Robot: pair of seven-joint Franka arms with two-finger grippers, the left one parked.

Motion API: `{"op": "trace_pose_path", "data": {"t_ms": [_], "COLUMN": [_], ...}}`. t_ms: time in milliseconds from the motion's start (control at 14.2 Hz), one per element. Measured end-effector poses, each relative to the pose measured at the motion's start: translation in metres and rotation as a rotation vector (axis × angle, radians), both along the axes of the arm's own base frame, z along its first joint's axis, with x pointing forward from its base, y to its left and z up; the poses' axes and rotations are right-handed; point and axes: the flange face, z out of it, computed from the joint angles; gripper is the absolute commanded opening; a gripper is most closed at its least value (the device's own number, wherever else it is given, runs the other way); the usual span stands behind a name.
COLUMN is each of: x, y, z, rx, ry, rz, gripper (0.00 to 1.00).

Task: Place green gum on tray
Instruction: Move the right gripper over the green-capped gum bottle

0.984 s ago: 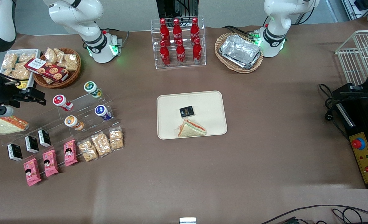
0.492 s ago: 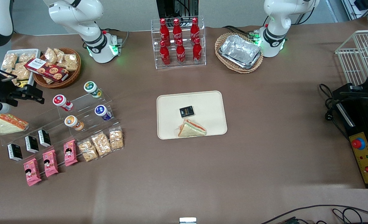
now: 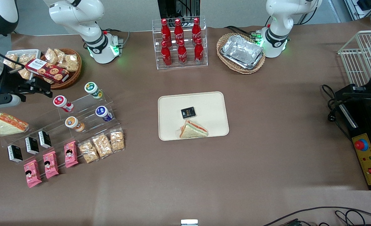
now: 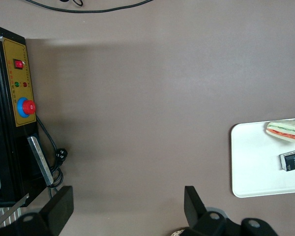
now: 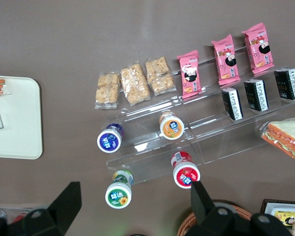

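Observation:
The green gum (image 3: 93, 89) is a white canister with a green lid, lying on the top step of a clear acrylic stand (image 3: 78, 116). It also shows in the right wrist view (image 5: 119, 192), between the two fingers but well below them. My right gripper (image 3: 41, 87) is open and empty. It hangs above the table at the working arm's end, beside the red-lidded canister (image 3: 62, 103). In the right wrist view the gripper (image 5: 135, 204) has its jaws wide apart. The beige tray (image 3: 210, 105) lies mid-table and holds a sandwich (image 3: 193, 129) and a black packet (image 3: 188, 112).
Blue-lidded (image 3: 103, 113) and orange-lidded (image 3: 73, 123) canisters lie on the stand's lower steps. A wicker basket of snacks (image 3: 58, 67) is close to the gripper. A loose sandwich (image 3: 8, 125), black packets, pink packs and cracker bags lie nearer the camera. A cola rack (image 3: 180, 42) stands farther back.
My right gripper has moved away from the front camera and a little toward the stand, off the loose sandwich. It stays open. Nothing else has moved.

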Motion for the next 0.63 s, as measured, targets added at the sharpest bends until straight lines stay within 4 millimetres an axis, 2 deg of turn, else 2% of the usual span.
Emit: {"op": "trace_pose_path", "data": {"t_ms": [352,633], "x": [-0.025,-0.069], "y": [0.022,0.022], "z": [0.014,0.009], "rx": [0.002,0.005], "ry": [-0.004,0.011], "rz": [-0.013,-0.020], "gripper": [0.99,0.99]}}
